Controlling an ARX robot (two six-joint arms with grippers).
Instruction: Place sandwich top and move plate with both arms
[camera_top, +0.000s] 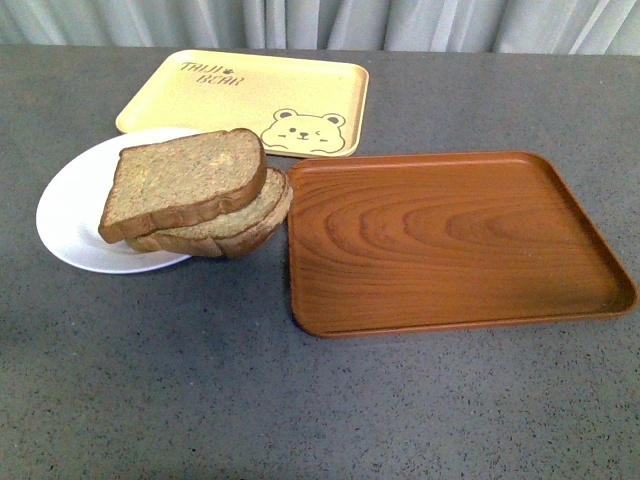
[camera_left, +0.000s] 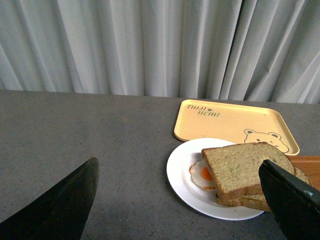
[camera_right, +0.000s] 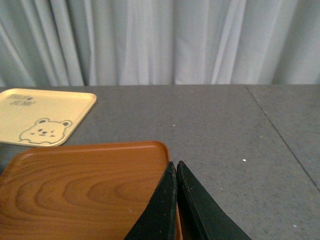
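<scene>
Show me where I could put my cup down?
The brown wooden tray is bare, and so is the yellow bear tray behind the white plate. The table strip before plate and tray is free. The plate is crowded under the sandwich top.

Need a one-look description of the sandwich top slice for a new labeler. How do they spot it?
Find the big brown wooden tray; just left of it in the front view sits a round white plate holding a bread stack. The sandwich top is the uppermost slice: squarish, with a darker crust and a flat speckled tan face, unlike the rounder slice beneath it that juts toward the tray.
</scene>
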